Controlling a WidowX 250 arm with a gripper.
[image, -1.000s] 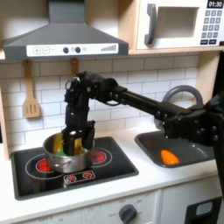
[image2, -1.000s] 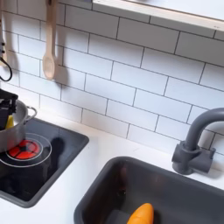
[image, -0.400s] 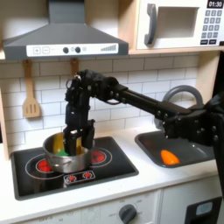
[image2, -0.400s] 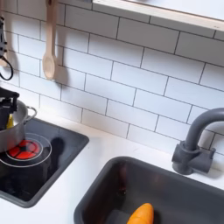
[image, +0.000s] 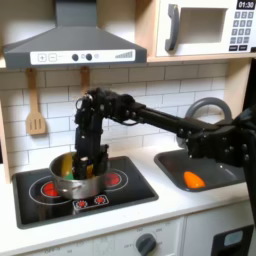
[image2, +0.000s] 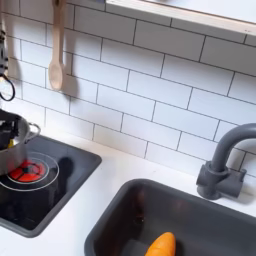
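The black arm reaches down at centre left of the first exterior view, its jaws (image: 86, 165) lowered inside the round silver metal pot (image: 73, 180), which sits between the two burners of the black toy stovetop (image: 120, 193). Something yellow and green shows within the pot beside the jaws; I cannot tell whether the jaws are apart or clamped. At lower right, an orange carrot-shaped piece (image: 193, 179) lies in the dark grey sink (image: 215, 161), below the curved grey faucet (image2: 222, 160) in the second exterior view.

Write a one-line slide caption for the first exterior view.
End effector lowered into the steel pot on the toy stove, orange carrot in the sink.
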